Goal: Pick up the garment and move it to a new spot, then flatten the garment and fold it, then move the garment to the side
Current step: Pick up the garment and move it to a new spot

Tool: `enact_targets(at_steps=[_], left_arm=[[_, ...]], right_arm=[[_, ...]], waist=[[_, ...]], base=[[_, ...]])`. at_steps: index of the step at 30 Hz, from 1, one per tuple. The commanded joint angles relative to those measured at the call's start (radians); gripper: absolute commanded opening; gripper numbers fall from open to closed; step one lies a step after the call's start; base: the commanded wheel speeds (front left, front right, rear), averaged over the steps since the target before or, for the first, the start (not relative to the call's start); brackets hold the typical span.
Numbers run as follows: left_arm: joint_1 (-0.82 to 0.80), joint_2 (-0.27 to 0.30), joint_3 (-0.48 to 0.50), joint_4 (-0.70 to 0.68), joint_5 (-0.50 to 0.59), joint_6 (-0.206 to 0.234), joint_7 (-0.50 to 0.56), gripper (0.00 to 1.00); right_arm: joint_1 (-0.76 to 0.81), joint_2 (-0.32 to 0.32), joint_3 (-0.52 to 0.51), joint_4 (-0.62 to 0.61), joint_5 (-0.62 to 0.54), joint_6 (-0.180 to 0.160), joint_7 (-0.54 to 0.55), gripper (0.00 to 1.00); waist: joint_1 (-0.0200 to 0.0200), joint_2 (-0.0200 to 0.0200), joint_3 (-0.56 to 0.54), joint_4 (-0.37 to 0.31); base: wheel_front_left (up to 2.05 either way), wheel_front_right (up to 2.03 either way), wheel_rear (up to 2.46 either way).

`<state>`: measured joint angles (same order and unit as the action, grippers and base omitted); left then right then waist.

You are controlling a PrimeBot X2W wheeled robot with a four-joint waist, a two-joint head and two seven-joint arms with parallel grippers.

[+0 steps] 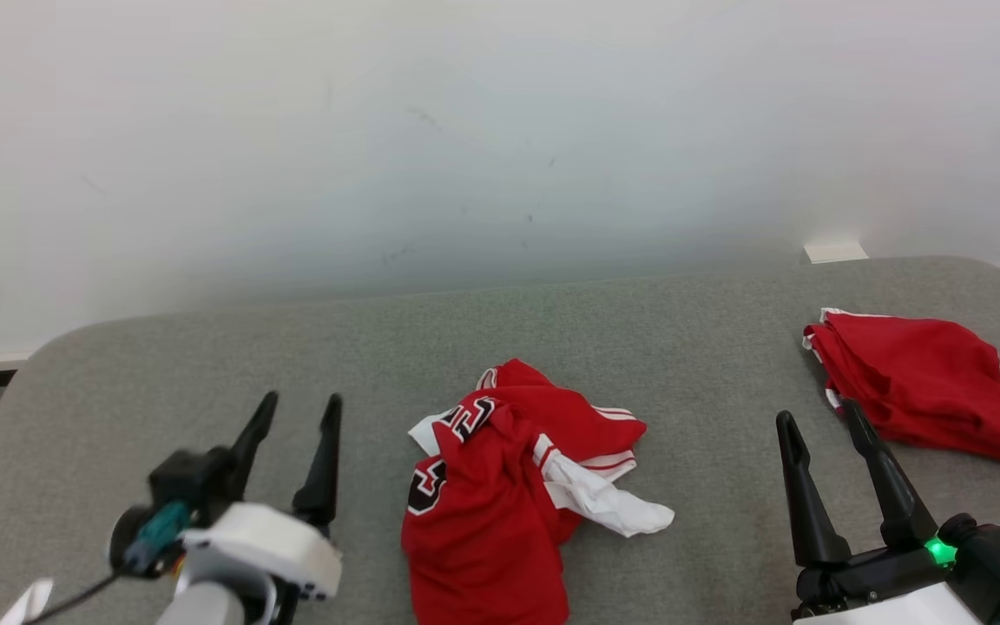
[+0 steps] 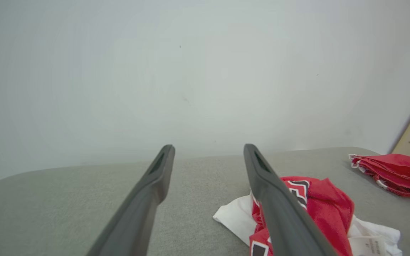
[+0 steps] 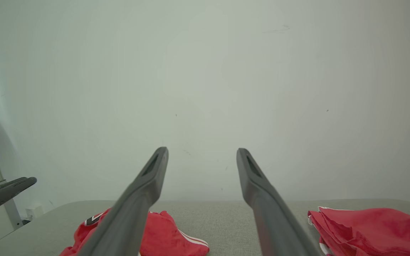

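Note:
A crumpled red and white jersey, the garment [image 1: 509, 486], lies in a heap at the middle front of the grey table [image 1: 205, 365]; it shows too in the left wrist view [image 2: 326, 209] and the right wrist view [image 3: 169, 231]. My left gripper [image 1: 300, 412] hovers to its left, open, with nothing between its fingers [image 2: 208, 151]. My right gripper [image 1: 817, 417] stands to the garment's right, open and empty [image 3: 201, 153]. Neither gripper touches the cloth.
A second red garment [image 1: 917, 386], folded, rests at the table's right side, also visible in the wrist views [image 2: 393, 170] [image 3: 372, 227]. A white wall [image 1: 500, 130] rises behind the table. The table's rounded corners curve off at far left and right.

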<state>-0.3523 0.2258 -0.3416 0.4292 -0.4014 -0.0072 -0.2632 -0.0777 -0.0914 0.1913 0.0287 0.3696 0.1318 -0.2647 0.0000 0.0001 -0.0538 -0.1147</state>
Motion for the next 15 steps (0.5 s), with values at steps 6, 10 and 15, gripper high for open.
enact_targets(at_steps=[6, 10, 15], left_arm=[[0.246, -0.022, 0.149, -0.236, 0.061, 0.082, -0.001, 1.0], [0.328, -0.058, 0.208, -0.291, 0.071, 0.091, -0.001, 1.0], [0.397, -0.113, 0.25, -0.302, 0.098, 0.053, -0.001, 1.0]], right_arm=[[0.029, -0.017, -0.004, 0.017, -0.013, -0.002, 0.001, 1.0], [0.052, -0.025, -0.008, 0.032, -0.028, -0.002, 0.001, 1.0], [0.084, -0.029, -0.025, 0.046, -0.041, -0.002, 0.001, 1.0]], waist=[[0.0, -0.0001, 0.003, 0.014], [0.0, -0.0001, 0.004, 0.017], [0.0, -0.0001, 0.008, 0.028]], base=[[0.0, 0.0, 0.0], [0.0, 0.0, 0.0], [0.0, 0.0, 0.0]])
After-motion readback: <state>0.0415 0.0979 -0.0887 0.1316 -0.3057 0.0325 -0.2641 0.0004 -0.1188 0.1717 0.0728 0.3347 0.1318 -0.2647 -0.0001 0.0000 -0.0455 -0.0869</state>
